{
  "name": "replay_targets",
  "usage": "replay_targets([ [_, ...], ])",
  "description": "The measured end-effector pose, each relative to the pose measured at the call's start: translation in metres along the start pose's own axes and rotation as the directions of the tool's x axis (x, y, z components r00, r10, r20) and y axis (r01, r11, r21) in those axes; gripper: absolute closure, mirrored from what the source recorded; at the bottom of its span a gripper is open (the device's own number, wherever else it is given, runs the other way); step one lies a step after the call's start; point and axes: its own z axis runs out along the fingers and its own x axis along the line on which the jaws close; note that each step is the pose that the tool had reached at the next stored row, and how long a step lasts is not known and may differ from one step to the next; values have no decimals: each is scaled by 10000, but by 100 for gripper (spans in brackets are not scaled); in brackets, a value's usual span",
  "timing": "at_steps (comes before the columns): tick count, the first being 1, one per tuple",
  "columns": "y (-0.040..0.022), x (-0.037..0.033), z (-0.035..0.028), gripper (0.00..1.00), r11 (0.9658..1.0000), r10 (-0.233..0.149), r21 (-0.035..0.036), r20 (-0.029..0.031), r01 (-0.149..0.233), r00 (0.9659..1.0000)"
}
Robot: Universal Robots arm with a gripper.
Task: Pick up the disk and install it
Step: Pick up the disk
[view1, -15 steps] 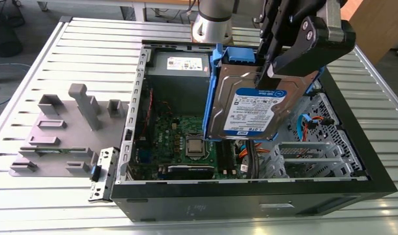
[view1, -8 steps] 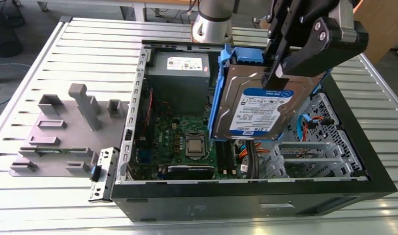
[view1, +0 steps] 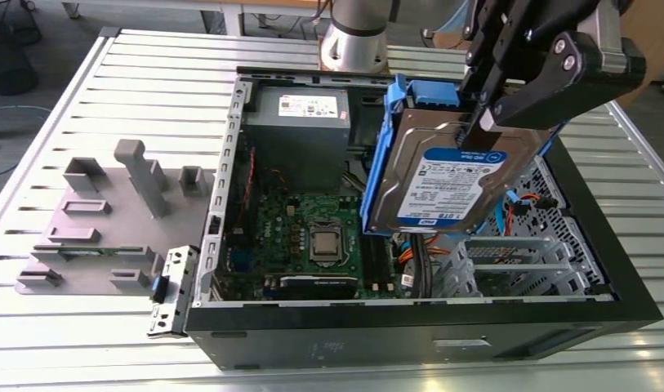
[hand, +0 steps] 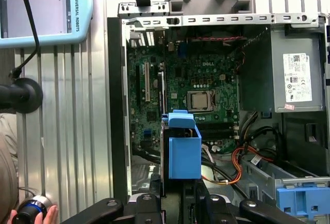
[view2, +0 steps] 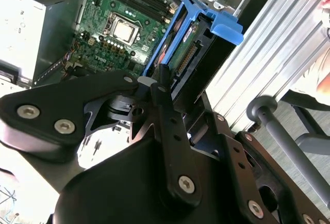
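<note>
Disk [view1: 452, 180]: clamped on edge in the closed hand [view1: 479, 137], aloft over the open computer case [view1: 419, 327], 2 o'clock of the processor [view1: 324, 242] in the exterior view; carriage advisably slow, rails square, clear of orange cables [view1: 449, 255].

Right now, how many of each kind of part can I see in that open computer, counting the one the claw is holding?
Disk, gripped by the claw above the case: 1
Grey power-supply box: 1
Motherboard: 1
Processor chip: 1
Total: 4
</note>
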Motion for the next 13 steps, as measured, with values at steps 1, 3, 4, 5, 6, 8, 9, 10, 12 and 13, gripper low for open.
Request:
replay_targets([
  [1,-1,0,0,65,10000,1,0,0,-1,10000],
  [3,-1,0,0,65,10000,2,0,1,-2,10000],
  [4,-2,0,0,65,10000,1,0,0,-1,10000],
  [5,-4,0,0,65,10000,1,0,0,-1,10000],
  [6,-11,-1,0,65,10000,-1,0,-1,1,10000],
  [8,-32,-2,0,65,10000,1,0,1,-1,10000],
  [9,-45,-3,0,65,10000,1,0,1,-1,10000],
  [10,-58,-4,0,65,10000,0,0,1,0,10000],
  [12,-92,-7,-1,65,10000,1,0,0,-1,10000],
  [13,-109,-8,-2,65,10000,1,0,0,-1,10000],
])
